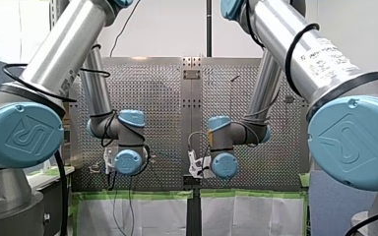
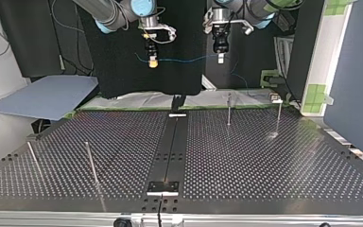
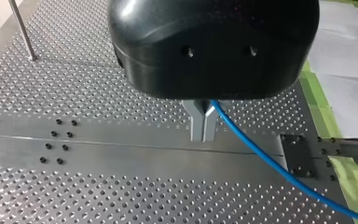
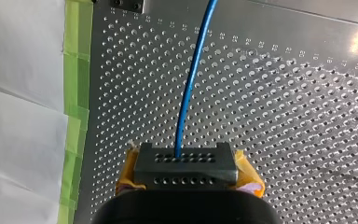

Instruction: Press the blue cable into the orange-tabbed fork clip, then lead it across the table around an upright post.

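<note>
Both grippers pinch the blue cable (image 2: 184, 60). Blue caps (image 1: 22, 135) on the arms have a raised sign that looks like "UR". The writing on my right arm (image 1: 325, 54) is too blurry to read. My left gripper (image 3: 203, 125) has its metal fingers pressed together, and the cable comes out between them. My right gripper (image 4: 185, 163), with yellow pads, holds the cable some way in from its end. The cable hangs in the air between the two grippers. Thin upright posts (image 2: 229, 109) stand on the table (image 2: 264, 161), apart from the cable.
</note>
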`<action>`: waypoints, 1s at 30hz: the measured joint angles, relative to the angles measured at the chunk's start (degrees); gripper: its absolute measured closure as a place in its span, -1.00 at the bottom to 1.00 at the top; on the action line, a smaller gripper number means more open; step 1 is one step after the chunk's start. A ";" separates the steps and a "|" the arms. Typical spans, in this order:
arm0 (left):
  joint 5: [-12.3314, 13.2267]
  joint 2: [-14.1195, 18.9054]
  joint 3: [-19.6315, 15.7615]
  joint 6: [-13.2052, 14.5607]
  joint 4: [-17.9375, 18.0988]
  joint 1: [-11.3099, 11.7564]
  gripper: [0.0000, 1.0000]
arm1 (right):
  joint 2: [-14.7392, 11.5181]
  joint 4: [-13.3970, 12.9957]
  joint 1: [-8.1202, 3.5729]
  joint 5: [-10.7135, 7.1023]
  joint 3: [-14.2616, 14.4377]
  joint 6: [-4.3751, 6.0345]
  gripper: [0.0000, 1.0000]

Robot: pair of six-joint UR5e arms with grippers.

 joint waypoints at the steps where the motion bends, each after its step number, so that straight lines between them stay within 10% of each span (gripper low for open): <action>1: 0.06 -0.28 0.05 -0.18 0.30 -0.29 1.00 | -0.15 0.11 -0.16 0.16 -0.15 0.10 1.00; 15: 3.26 -5.80 0.17 -5.50 5.82 0.65 1.00 | -5.80 -1.36 -1.10 -2.78 -3.57 5.22 1.00; 30: 10.76 -9.97 0.15 -2.67 8.44 8.13 1.00 | 0.92 0.23 0.18 -10.63 -10.98 5.58 1.00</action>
